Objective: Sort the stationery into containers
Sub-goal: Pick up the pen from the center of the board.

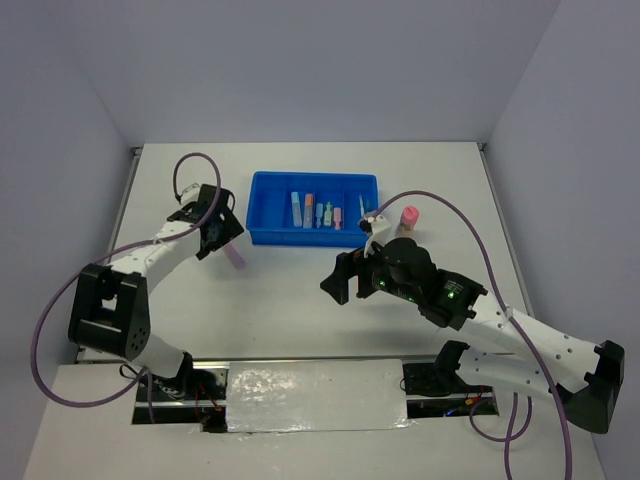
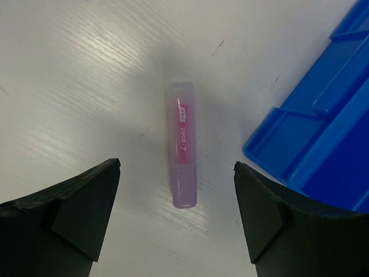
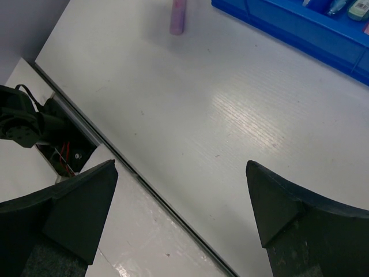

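From above, a pink marker [image 1: 236,257] lies on the counter [image 1: 300,320] off the blue tray [image 1: 262,190]'s near-left corner, partly hidden by the left claw [image 1: 226,236]. Left wrist: claw spread, marker between, untouched. Right wrist: right claw [image 3: 181,167] spread; tray cropped.

tray [image 1: 268,205] bright blue | marker [image 2: 183,153] translucent purple-pink | table [image 1: 300,300] white

Brightly, evenly lit from overhead, diffuse. Only a faint soft shadow round the pink marker [image 2: 183,153] between the tips of the left gripper [image 2: 176,166]. Streaked glare on the white table [image 3: 248,115] just ahead of the right gripper [image 3: 181,164]. Black fingers [image 2: 75,219] close to the lens slightly soft; marker print sharp.
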